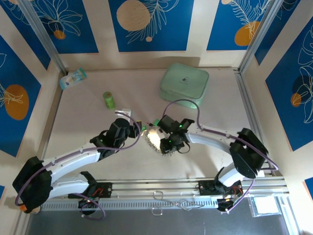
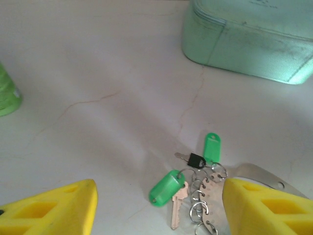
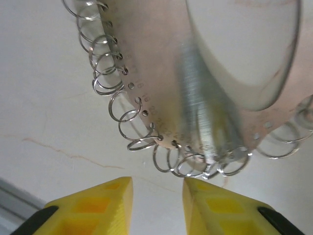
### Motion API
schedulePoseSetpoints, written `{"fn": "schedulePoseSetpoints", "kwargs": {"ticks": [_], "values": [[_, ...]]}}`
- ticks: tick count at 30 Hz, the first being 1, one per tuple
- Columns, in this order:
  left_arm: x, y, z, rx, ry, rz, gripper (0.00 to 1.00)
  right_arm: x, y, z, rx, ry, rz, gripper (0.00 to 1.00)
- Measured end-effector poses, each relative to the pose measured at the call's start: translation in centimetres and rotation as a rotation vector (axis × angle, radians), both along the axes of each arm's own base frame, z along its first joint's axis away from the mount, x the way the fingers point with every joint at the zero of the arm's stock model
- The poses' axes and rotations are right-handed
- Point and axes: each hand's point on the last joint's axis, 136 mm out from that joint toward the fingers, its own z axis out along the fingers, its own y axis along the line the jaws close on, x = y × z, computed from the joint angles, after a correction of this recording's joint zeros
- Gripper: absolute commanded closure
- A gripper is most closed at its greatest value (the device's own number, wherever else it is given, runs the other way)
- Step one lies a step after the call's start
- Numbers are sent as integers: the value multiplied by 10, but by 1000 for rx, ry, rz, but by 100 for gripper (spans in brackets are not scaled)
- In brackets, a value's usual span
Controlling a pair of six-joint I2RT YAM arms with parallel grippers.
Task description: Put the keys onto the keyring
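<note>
Visibly two keys (image 2: 177,209), one keyring (image 3: 161,73)

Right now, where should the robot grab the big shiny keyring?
Probably the flat metal band of the keyring, pinched over its near edge, where the open right gripper faces. The band looks thin and stiff; the little rings hang loose.

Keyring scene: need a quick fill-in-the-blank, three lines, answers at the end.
1. In the left wrist view, the keys beside the keyring carry plastic tags coloured ____.
2. In the right wrist view, the right arm's jaws stand ____, with nothing between them.
3. In the top view, the green cylinder stands to the ____ of the mint case.
Missing words: green; open; left.
</note>
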Motion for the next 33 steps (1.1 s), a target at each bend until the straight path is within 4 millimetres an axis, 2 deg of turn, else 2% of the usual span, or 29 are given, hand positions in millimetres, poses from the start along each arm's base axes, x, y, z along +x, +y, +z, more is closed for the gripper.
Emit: {"fn": "schedulePoseSetpoints", "kwargs": {"ticks": [4,11,22,33], "values": [[-3,14,1,1,-15,52,32,-10,14,-17,-93,6,-15,60],[-5,27,3,0,-34,95,32,-10,31,-25,-221,-57,-39,63],[-8,33,0,11,-33,109,32,-5,9,-32,-402,-115,-69,73],[-8,33,0,11,-33,109,33,-5,4,-30,-432,-136,-69,89]]}}
